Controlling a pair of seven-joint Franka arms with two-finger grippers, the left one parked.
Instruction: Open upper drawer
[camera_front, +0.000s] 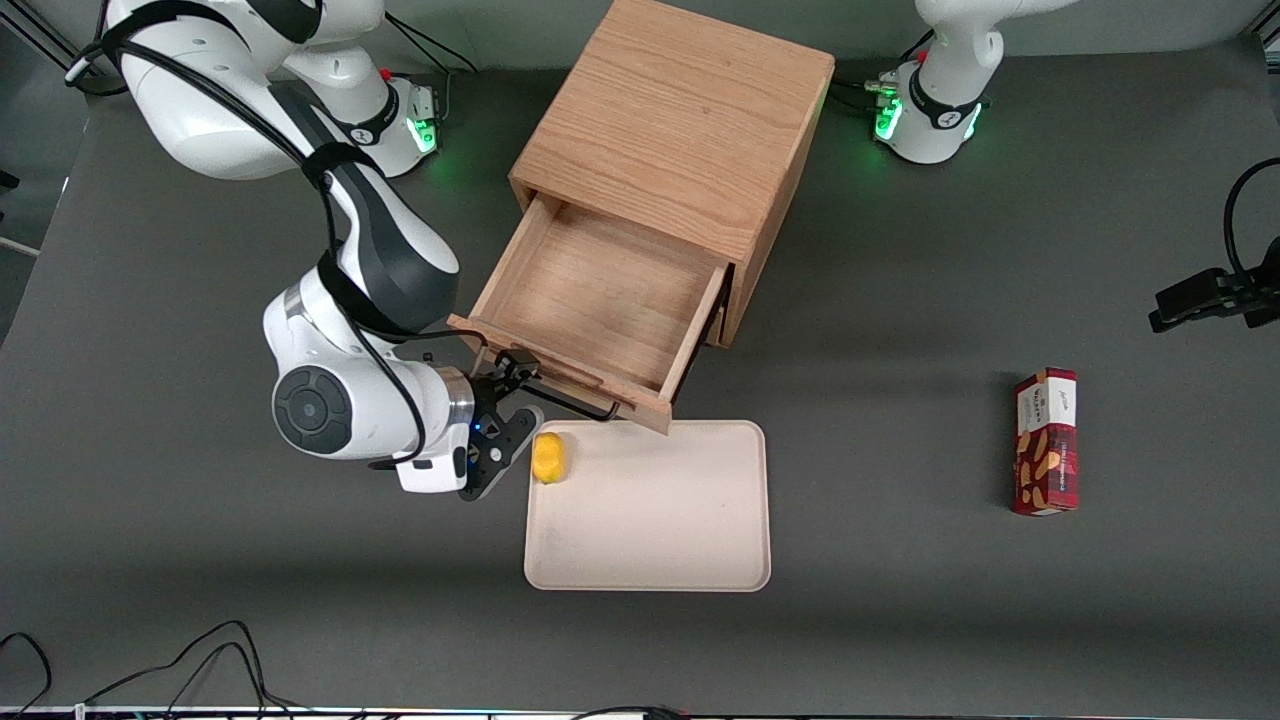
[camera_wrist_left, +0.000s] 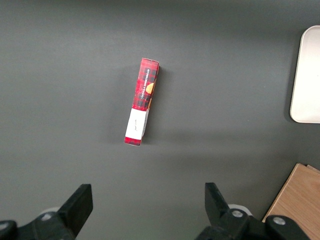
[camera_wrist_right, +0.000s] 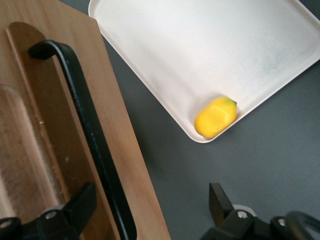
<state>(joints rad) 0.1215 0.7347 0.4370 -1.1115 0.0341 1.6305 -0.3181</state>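
Observation:
The light oak cabinet (camera_front: 680, 130) stands mid-table. Its upper drawer (camera_front: 600, 300) is pulled far out toward the front camera, and its shallow box shows nothing inside. The long black bar handle (camera_front: 575, 403) runs along the drawer front. My right gripper (camera_front: 505, 395) is at the working arm's end of the drawer front. In the right wrist view the gripper (camera_wrist_right: 150, 210) is open. One finger (camera_wrist_right: 82, 200) is over the drawer front (camera_wrist_right: 115, 125) and the other is over the grey table. The handle (camera_wrist_right: 85, 115) passes between them, not clamped.
A cream tray (camera_front: 650, 540) lies just in front of the open drawer, with a yellow fruit (camera_front: 548, 457) in its corner close to my gripper. A red carton (camera_front: 1045, 440) lies toward the parked arm's end. It also shows in the left wrist view (camera_wrist_left: 142, 100).

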